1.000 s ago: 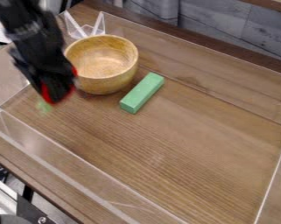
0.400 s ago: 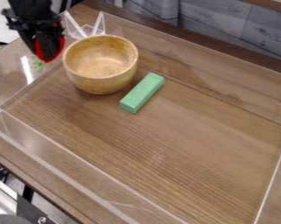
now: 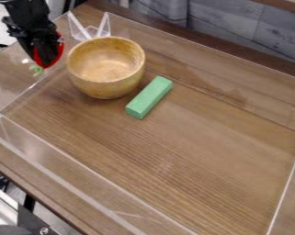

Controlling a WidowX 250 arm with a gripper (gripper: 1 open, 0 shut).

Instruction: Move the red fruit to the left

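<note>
My gripper [image 3: 43,57] is clamped on the red fruit [image 3: 41,61], left of the wooden bowl [image 3: 107,66]; only setting it down remains.

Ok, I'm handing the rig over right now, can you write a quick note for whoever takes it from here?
Claw: shut on the red fruit, pointing nearly straight down at the far left of the table, beside the clear side wall.
Things: the fruit is left of the wooden bowl; the green block lies right of the bowl.
Done: fruit picked up and brought to the left side, past the bowl.
Left: set the fruit down there, open the claw, pull the arm clear. I cannot tell whether the fruit already touches the surface.
</note>
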